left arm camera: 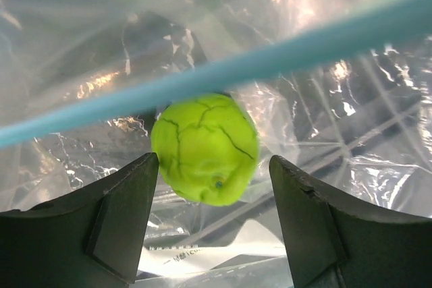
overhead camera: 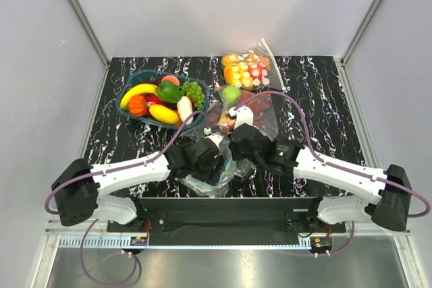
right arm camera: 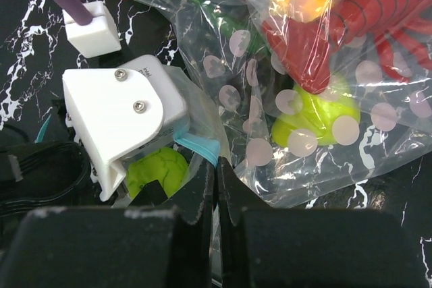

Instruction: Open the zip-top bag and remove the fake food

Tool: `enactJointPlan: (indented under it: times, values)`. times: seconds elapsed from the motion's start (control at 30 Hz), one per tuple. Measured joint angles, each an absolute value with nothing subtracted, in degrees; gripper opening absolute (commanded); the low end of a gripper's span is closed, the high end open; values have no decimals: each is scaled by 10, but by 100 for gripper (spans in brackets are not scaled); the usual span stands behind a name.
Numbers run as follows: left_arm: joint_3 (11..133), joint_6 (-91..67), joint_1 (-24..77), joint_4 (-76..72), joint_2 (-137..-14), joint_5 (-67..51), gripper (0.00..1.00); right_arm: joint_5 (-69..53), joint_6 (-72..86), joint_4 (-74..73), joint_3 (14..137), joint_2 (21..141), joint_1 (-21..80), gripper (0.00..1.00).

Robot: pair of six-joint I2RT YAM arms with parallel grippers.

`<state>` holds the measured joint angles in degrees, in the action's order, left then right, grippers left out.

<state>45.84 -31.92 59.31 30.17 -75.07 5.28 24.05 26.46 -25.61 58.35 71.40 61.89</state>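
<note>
The zip-top bag (overhead camera: 214,181) lies crumpled at the table's near middle, between both grippers. In the left wrist view its teal zipper strip (left arm camera: 236,69) runs across above a green round fruit (left arm camera: 206,150). My left gripper (left arm camera: 212,187) is open, reaching into the bag with the fruit between its fingertips, unclamped. My right gripper (right arm camera: 216,166) is shut on the bag's edge at the teal strip (right arm camera: 199,146). The green fruit also shows in the right wrist view (right arm camera: 158,170). In the top view the left gripper (overhead camera: 210,163) and right gripper (overhead camera: 233,156) are close together.
A teal basket (overhead camera: 128,92) at the back left holds a banana (overhead camera: 138,90), an orange (overhead camera: 138,104), a peach (overhead camera: 171,80) and green grapes (overhead camera: 194,91). A larger clear bag with a red lobster (overhead camera: 256,109) lies just behind the grippers. A small bag of orange and red-white pieces (overhead camera: 246,69) lies at the back.
</note>
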Motion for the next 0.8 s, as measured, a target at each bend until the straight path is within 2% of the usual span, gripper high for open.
enactJointPlan:
  times: [0.17, 0.27, 0.3, 0.43, 0.6, 0.8]
  values:
    - [441, -321, 596, 279, -757, 62, 70, 232, 267, -256, 579, 714, 619, 6]
    - [438, -325, 596, 270, -761, 65, 63, 233, 267, -256, 579, 714, 619, 6]
    - [437, -326, 596, 268, -761, 65, 55, 233, 266, -256, 579, 714, 619, 6]
    - [437, -329, 596, 265, -763, 65, 38, 235, 266, -257, 579, 714, 619, 6]
    - [437, -328, 596, 279, -748, 68, 33, 239, 266, -260, 579, 714, 619, 6]
    - [459, -328, 596, 326, -681, 74, 34, 248, 266, -261, 579, 712, 619, 6]
